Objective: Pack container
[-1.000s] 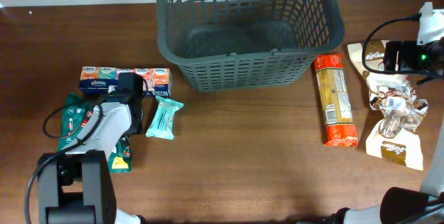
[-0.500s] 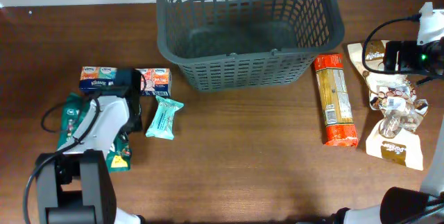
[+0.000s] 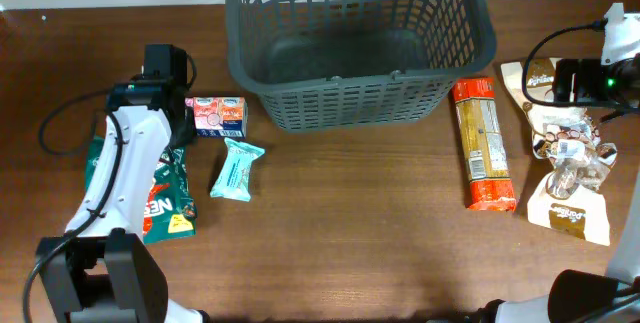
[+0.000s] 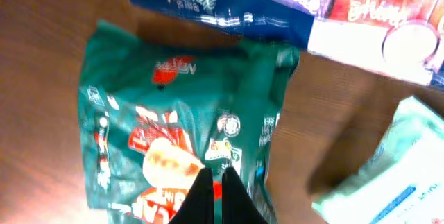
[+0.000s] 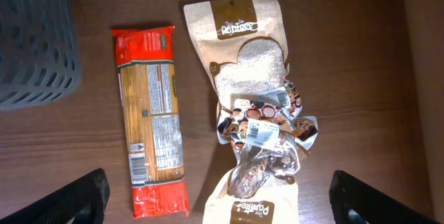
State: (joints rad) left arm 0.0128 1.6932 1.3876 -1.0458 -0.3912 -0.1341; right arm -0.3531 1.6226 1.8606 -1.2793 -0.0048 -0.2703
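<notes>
Wood-grain table | lattice plastic container | left gripper pinched, empty | right gripper splayed

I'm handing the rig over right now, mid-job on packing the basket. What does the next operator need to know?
Left gripper: shut, nothing seen between its fingers, above the green foil snack packet, near the blue tissue multipack and the light teal wrapped bar.
Right gripper: open, empty, above the brown paper pouches; the orange-red spaghetti packet lies beside them.
Large dark grey plastic lattice basket: at the table's far side, nothing inside.
Done: nothing packed yet.
Left: every item is on the table, unpacked.
</notes>
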